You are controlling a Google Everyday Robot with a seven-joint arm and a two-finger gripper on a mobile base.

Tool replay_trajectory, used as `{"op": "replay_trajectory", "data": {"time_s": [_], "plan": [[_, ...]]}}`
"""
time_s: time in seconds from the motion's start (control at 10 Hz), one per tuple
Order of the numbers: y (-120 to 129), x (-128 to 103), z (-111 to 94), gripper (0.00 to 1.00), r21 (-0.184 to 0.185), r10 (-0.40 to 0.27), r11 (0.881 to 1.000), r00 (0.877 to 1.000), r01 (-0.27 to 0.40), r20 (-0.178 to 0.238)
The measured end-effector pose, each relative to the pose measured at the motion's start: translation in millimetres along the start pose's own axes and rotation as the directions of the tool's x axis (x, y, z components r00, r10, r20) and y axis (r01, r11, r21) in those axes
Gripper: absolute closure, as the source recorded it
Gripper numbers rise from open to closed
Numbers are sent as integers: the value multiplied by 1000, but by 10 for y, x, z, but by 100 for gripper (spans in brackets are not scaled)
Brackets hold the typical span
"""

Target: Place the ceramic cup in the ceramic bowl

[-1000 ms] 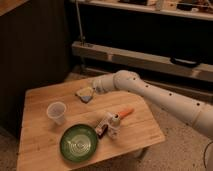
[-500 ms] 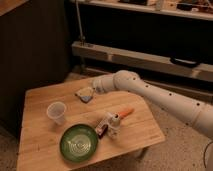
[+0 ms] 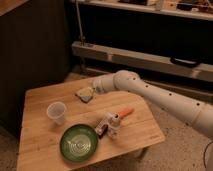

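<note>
The ceramic cup (image 3: 56,112) is small and white and stands upright on the left part of the wooden table (image 3: 40,150). The green ceramic bowl (image 3: 79,142) with pale rings sits near the table's front edge, just right of and in front of the cup. My gripper (image 3: 94,90) is at the end of the white arm, at the table's back middle, right next to a small yellow and blue object (image 3: 84,94). It is well behind and to the right of the cup and is not touching it.
A white bottle-like object with a red label (image 3: 108,125) lies on its side right of the bowl. An orange object (image 3: 126,112) lies just beyond it. Dark shelving with a pale rail (image 3: 150,60) stands behind the table.
</note>
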Motion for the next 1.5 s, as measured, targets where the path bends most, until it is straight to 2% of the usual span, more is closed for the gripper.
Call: {"op": "replay_trajectory", "data": {"time_s": [1.0,1.1,1.2,1.3,1.4,1.5], "plan": [[-2,11,-4,39,2,-9,1000,1000,9,-5],[5,25,-17,39,13,-29,999,999,29,-20],[13,24,-33,39,40,-82,996,994,85,-69],[15,12,-35,39,57,-164,983,978,173,-126],[-66,27,43,39,63,-269,957,948,283,-173],[-117,47,94,39,61,-334,935,923,351,-190]]}}
